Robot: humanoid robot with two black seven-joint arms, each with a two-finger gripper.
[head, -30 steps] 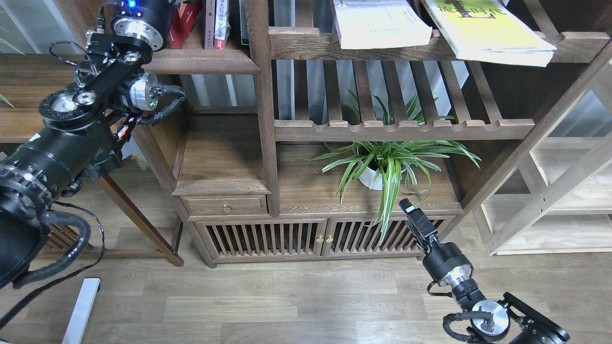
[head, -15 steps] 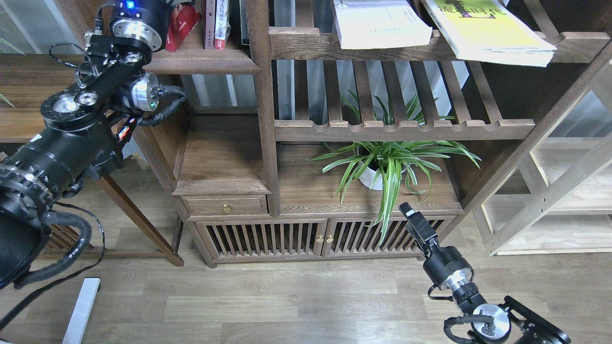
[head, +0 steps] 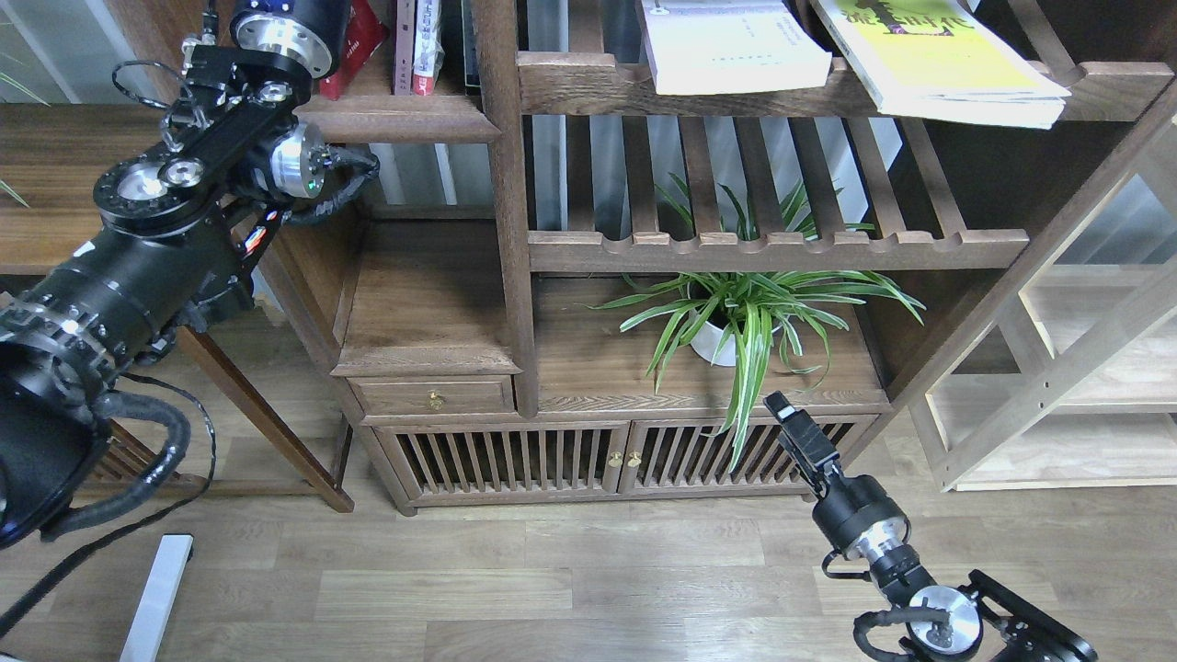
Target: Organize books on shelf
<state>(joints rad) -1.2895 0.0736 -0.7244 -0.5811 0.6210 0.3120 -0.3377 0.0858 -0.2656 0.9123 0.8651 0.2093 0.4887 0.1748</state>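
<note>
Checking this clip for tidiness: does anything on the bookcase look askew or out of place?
Yes. The yellow-green book and white book lie flat on the slatted rack, overhanging its front edge; the dark red book leans tilted on the shelf.

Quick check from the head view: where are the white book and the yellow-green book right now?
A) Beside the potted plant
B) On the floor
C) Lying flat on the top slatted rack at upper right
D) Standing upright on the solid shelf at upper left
C: the white book and the yellow-green book lie flat, side by side, on the top slatted rack, front ends overhanging its edge.
</note>
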